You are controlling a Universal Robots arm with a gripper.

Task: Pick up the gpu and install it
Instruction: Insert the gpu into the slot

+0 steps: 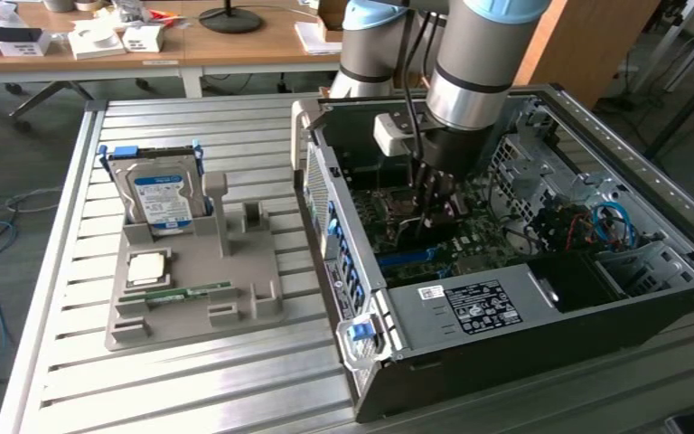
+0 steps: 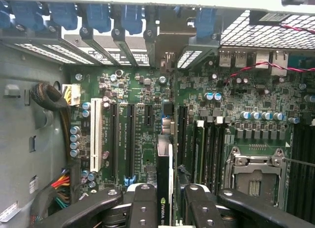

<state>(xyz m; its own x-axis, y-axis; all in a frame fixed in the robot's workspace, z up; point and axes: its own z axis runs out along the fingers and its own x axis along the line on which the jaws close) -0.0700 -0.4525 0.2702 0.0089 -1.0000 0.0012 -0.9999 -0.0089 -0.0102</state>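
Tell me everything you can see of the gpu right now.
The gpu shows edge-on: a thin, flat, dark card with pale lettering on its upper edge. It stands upright inside the open computer case, above the green motherboard, in line with the long black expansion slots. The claw is shut on it, with black fingers pressed to each face. Whether it sits in a slot cannot be told.

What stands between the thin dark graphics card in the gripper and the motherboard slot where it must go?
Nothing visible. The gripper holds the thin dark graphics card edge-on over the green motherboard. The long black slots beside it are empty. The slot under the card is hidden.
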